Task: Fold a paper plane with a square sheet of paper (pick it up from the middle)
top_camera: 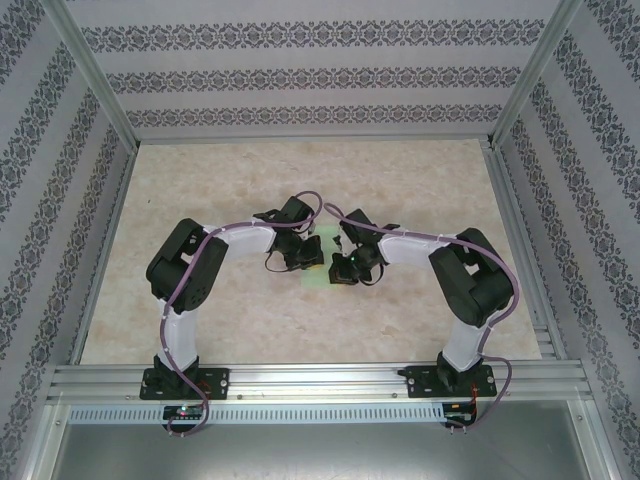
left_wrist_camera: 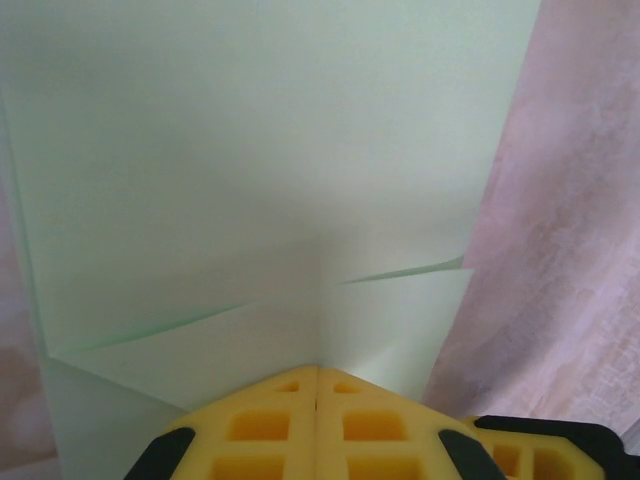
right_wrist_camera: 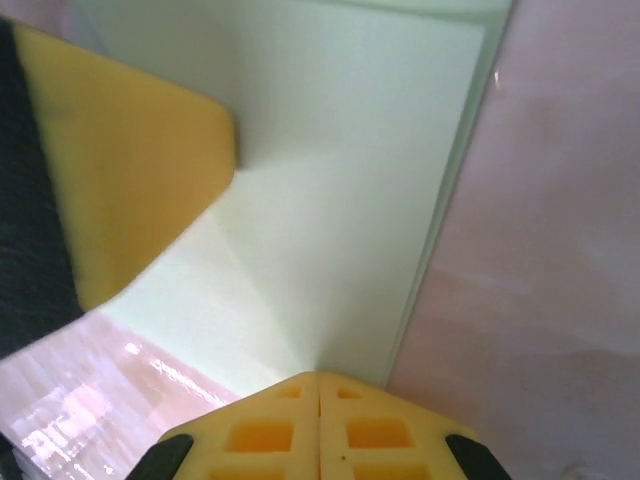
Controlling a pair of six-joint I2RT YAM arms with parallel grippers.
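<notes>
The pale green sheet of paper [top_camera: 320, 270] lies folded into layers at the table's middle, between the two grippers. In the left wrist view it [left_wrist_camera: 250, 150] spreads wide, with two slanted flap edges and a short crease running up from my left gripper [left_wrist_camera: 317, 368]. The yellow jaws of that gripper meet, pinched on the paper. My right gripper [right_wrist_camera: 318, 375] is shut the same way on the paper [right_wrist_camera: 340, 200] near its long right edge. A yellow finger [right_wrist_camera: 130, 160] of the left gripper touches the paper beyond it. From above, the left gripper [top_camera: 308, 258] and right gripper [top_camera: 340, 268] nearly meet.
The marbled beige table [top_camera: 420, 190] lies open on all sides of the grippers. Aluminium rails [top_camera: 310, 380] run along the near edge, with posts [top_camera: 95, 75] at the corners. Patterned walls close the back and the sides.
</notes>
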